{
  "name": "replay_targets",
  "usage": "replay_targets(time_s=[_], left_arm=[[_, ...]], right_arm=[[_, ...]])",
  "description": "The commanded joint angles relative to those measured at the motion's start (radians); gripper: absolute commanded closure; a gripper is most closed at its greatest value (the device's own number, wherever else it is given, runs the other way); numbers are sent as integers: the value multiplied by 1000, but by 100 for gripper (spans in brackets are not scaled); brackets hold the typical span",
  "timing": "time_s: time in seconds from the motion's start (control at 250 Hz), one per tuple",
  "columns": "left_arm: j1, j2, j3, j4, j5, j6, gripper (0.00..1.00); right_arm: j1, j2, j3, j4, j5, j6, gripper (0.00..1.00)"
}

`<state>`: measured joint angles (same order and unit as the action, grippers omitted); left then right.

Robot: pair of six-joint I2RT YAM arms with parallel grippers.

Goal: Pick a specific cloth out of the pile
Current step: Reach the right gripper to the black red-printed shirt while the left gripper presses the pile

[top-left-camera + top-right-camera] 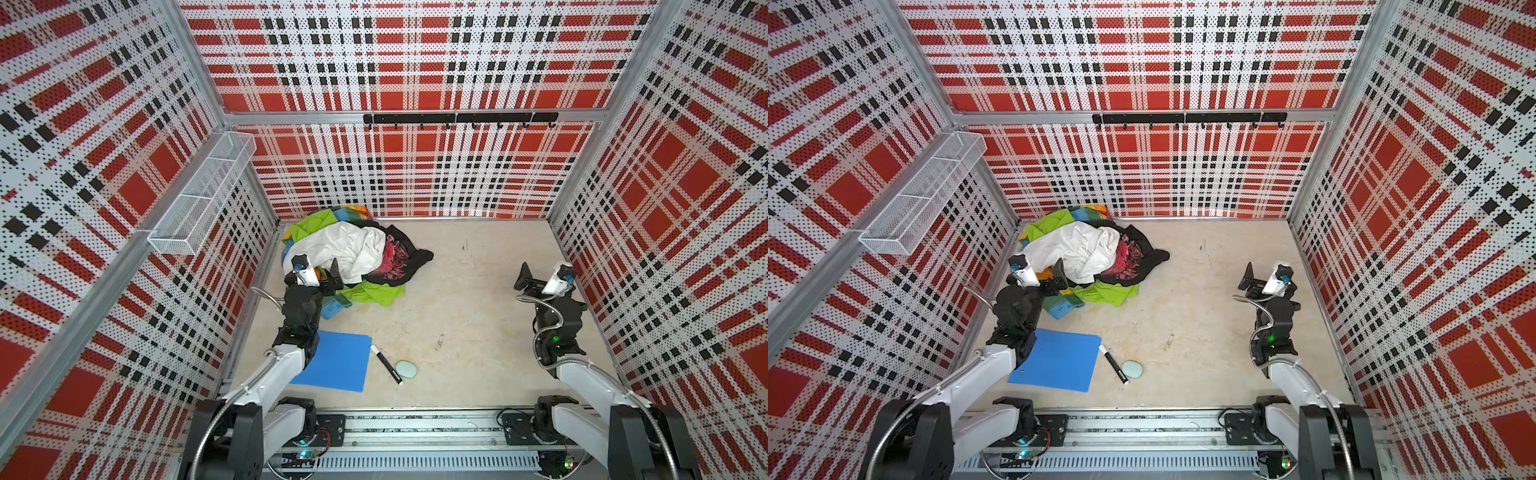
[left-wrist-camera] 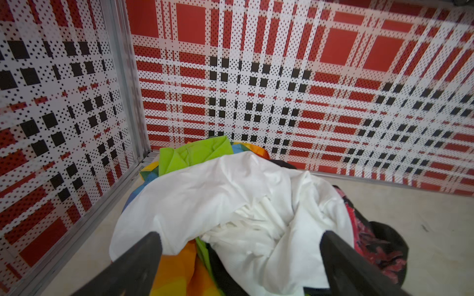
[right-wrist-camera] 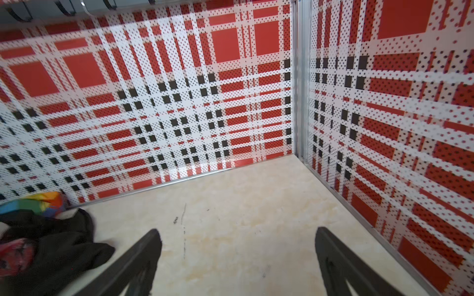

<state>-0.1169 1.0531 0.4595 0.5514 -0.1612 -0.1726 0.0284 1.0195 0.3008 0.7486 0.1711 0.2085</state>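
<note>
Left gripper [image 2: 241,235]: jaws spread, empty, over white cloth [image 1: 345,245] that half-buries black printed cloth [image 1: 399,259] in pile [image 1: 309,228]. Right gripper [image 3: 238,232]: spread, empty, well clear of pile.

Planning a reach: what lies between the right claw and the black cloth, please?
Only bare table between right claw and black cloth, in both top views.

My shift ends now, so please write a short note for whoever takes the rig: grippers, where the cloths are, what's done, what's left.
Left gripper: open at the near edge of the pile, facing the white cloth, holding nothing.
Right gripper: open over bare table, apart from the pile.
Black garment: on the pile's right side in both top views, partly under the white cloth.
Done: nothing picked yet.
Left: grip the black garment and pull it clear.
</note>
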Motion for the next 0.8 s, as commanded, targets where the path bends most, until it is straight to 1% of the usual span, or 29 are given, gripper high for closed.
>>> replay_targets(time_s=[0.0, 0.108, 0.176, 0.244, 0.3, 0.352, 0.448, 0.52, 0.54, 0.652, 0.74, 0.796], left_arm=[[-11, -43, 105, -311, 36, -157, 1], [-11, -18, 241, -470, 150, -203, 1], [-11, 20, 341, -566, 236, -204, 1], [-12, 61, 424, -636, 290, -202, 1], [-12, 94, 480, -667, 333, -191, 1], [-15, 128, 531, -697, 365, -186, 1], [-17, 200, 625, -746, 441, -173, 1], [-15, 255, 686, -779, 477, -173, 1], [-15, 270, 703, -786, 485, -146, 1], [-9, 354, 772, -822, 506, -112, 1], [0, 400, 788, -819, 515, -101, 1], [19, 418, 774, -799, 541, -104, 1]], right_arm=[[21, -19, 50, -145, -70, 194, 0], [79, 36, 151, -257, -64, 292, 0], [128, 103, 237, -323, -69, 314, 0], [173, 180, 311, -367, -99, 320, 0], [214, 240, 355, -362, -107, 331, 0], [242, 297, 389, -333, -141, 339, 0], [275, 413, 475, -337, -198, 384, 0], [297, 502, 530, -316, -238, 417, 0], [303, 527, 549, -319, -249, 424, 0], [336, 657, 648, -319, -315, 451, 0], [355, 747, 714, -305, -356, 487, 0], [369, 799, 753, -299, -369, 504, 0]])
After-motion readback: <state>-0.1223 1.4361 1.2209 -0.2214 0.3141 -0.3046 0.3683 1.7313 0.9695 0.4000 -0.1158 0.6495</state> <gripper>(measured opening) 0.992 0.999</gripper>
